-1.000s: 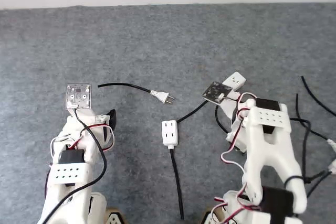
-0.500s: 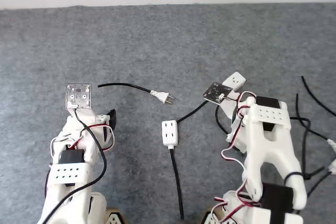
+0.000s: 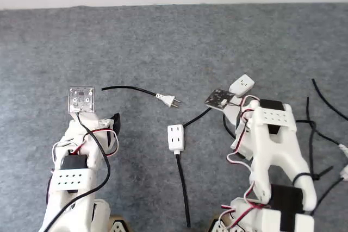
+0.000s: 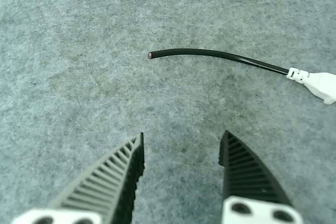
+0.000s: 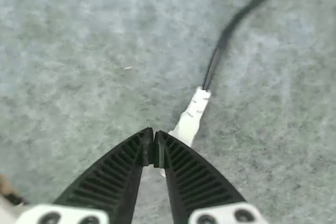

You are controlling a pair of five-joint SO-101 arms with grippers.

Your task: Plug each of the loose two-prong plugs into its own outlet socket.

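Two arms up: my right arm (image 3: 272, 134) had just slid toward the outlet strip (image 3: 175, 137), right gripper (image 5: 154, 148) pinched closed, empty, just over a white plug (image 5: 193, 114); left gripper (image 4: 184, 136) gaped near the second plug (image 3: 169, 100). Neither was plugged in yet, I judged.

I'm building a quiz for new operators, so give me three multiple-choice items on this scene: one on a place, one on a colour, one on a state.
1. Where does the outlet strip lie?
A. between the left arm and the right arm
B. at the far edge
C. hanging off the side

2. What colour is the cord of the loose plug?
A. red
B. black
C. white

3. How is the left hand?
A. shut on the cord
B. shut on nothing
C. open

Key: 1 A, it lies flat between them; 2 B, the cord is black along its whole run; 3 C, its fingers stand apart.
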